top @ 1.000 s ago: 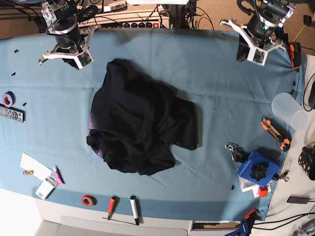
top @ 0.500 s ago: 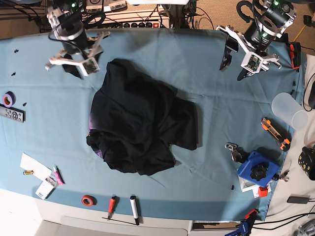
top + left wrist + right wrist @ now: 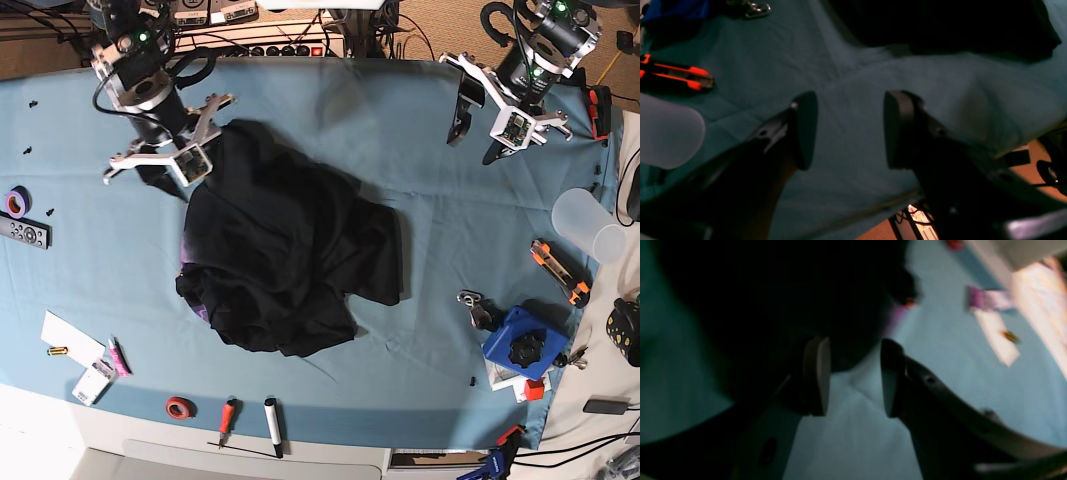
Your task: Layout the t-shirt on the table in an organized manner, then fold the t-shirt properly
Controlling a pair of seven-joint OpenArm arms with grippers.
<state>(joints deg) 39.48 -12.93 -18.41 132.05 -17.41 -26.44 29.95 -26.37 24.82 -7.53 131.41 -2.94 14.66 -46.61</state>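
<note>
Both sets of jaws have just sprung apart, and the right gripper (image 3: 163,160) has swung onto the crumpled t-shirt (image 3: 290,262). The left gripper (image 3: 478,122) hangs wide, holding nothing; laying out hasn't begun.

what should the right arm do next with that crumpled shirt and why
Probably lower the right end effector onto the near edge of the t-shirt and close on it. Its jaws are open and empty right at the shirt's upper corner, and the shirt lies bunched on the table, so it needs pulling flat. The left end effector hangs open, far from the fabric.
</note>
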